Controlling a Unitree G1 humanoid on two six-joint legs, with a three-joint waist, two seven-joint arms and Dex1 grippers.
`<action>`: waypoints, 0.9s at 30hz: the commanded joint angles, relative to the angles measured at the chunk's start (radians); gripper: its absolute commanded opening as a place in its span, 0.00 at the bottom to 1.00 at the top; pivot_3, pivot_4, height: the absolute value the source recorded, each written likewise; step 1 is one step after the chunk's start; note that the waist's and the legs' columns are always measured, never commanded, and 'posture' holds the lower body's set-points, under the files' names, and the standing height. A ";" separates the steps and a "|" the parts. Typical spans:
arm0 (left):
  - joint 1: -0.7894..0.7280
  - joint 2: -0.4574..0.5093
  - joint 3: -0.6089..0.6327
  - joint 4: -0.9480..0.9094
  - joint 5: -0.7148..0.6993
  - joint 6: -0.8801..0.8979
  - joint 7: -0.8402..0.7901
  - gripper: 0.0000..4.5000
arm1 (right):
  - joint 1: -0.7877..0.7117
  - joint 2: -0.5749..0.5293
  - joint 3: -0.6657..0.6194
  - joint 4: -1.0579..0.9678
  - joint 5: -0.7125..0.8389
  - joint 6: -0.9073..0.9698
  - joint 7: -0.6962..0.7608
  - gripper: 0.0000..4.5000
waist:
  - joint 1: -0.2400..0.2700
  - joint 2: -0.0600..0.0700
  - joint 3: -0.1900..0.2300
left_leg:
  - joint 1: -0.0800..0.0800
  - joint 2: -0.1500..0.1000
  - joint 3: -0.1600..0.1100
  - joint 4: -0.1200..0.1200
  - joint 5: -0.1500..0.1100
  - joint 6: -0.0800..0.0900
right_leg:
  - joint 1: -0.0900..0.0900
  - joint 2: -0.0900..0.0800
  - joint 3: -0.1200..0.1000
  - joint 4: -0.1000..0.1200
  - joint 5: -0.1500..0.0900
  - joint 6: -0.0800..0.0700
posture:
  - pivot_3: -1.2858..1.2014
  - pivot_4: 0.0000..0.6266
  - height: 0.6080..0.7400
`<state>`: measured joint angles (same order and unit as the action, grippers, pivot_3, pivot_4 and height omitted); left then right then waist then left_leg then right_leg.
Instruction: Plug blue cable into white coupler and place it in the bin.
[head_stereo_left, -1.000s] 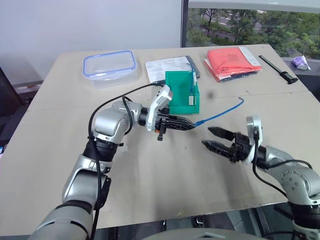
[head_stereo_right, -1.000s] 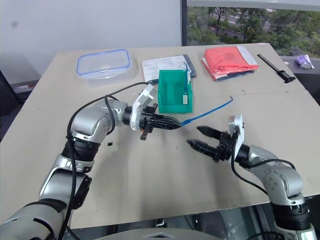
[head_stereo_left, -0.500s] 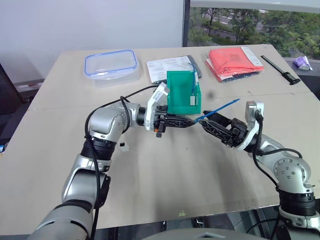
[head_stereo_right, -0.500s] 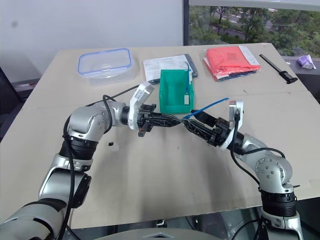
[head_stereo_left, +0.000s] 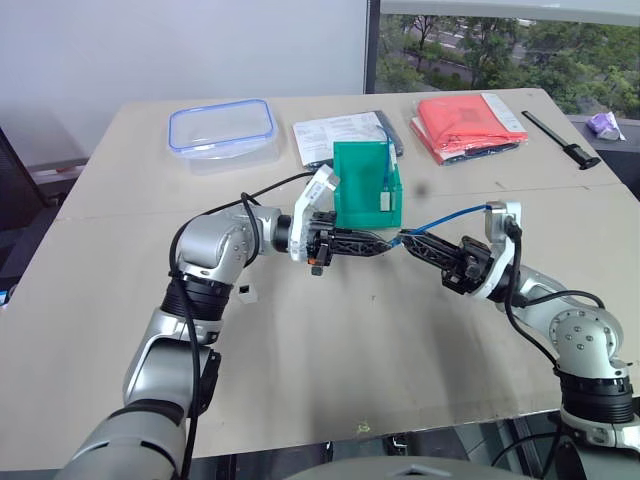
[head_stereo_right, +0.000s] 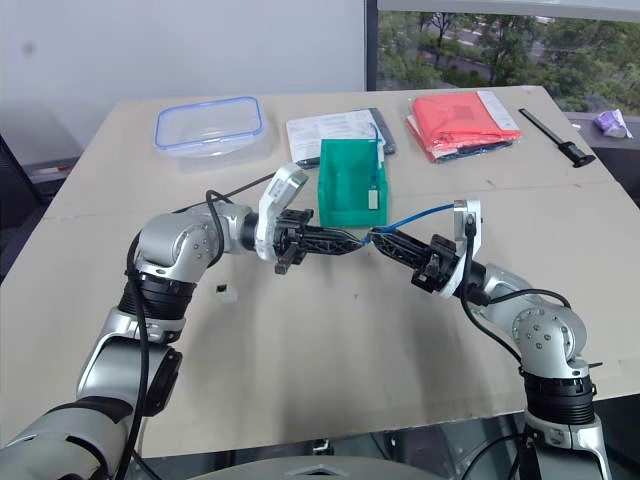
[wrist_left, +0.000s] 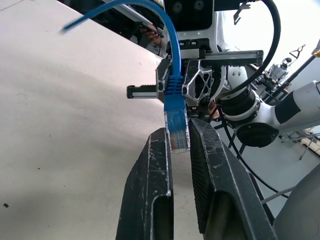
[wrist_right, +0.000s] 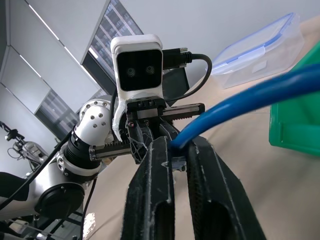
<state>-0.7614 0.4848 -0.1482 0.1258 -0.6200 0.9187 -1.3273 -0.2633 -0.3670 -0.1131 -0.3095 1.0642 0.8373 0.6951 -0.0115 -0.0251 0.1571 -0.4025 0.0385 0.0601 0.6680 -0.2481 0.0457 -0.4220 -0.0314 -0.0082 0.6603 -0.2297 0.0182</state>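
Observation:
My left gripper (head_stereo_left: 388, 246) is shut on the clear plug (wrist_left: 178, 131) at one end of the blue cable (head_stereo_left: 450, 215), above the middle of the table. My right gripper (head_stereo_left: 408, 241) meets it tip to tip and is shut on the blue cable (wrist_right: 240, 97) just behind that plug. From there the cable arcs away to the right. The white coupler (head_stereo_left: 243, 293) lies on the table under my left forearm, apart from both grippers. Just behind the grippers stands the green bin (head_stereo_left: 362, 185), with a blue strand and a small white piece at its right wall.
A clear blue-rimmed container (head_stereo_left: 221, 130) sits at the back left. Papers (head_stereo_left: 340, 135) lie behind the bin, and a red packet (head_stereo_left: 466, 122) and a black tool (head_stereo_left: 556, 138) at the back right. The table's front half is bare board.
My right gripper, open and low to the right a second ago, has moved up and left to the left gripper's tips and shut on the cable. The left gripper has stayed in place.

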 joint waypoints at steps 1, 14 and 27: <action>-0.008 0.000 0.021 -0.039 -0.018 0.002 0.024 0.00 | -0.024 0.012 0.029 -0.030 0.021 0.009 0.013 0.02 | 0.000 0.000 0.000 | 0.000 0.000 0.000 0.000 0.000 0.000 | 0.000 0.000 0.000 0.000 0.000 0.000 | 0.52 0.24 0.97; 0.022 0.025 0.067 -0.125 -0.062 0.097 0.137 0.90 | 0.018 0.021 0.029 0.017 -0.031 -0.060 0.069 0.00 | 0.001 0.000 0.000 | -0.003 0.000 -0.002 0.000 0.000 0.000 | 0.000 -0.001 -0.001 -0.002 0.000 0.000 | 0.52 0.24 0.97; 0.343 -0.094 0.363 -0.763 0.007 -0.120 0.754 0.90 | -0.065 -0.016 -0.070 0.073 -0.040 -0.101 0.062 0.00 | 0.000 0.000 0.000 | -0.003 0.001 -0.003 -0.002 0.000 0.000 | -0.001 -0.005 0.000 -0.003 0.000 0.000 | 0.52 0.24 0.97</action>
<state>-0.4405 0.3976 0.1604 -0.5132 -0.6148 0.8080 -0.6683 -0.3223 -0.3683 -0.1394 -0.2147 0.9981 0.7498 0.7530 -0.0119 -0.0249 0.1575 -0.4054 0.0394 0.0572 0.6660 -0.2482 0.0452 -0.4226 -0.0362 -0.0086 0.6573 -0.2294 0.0182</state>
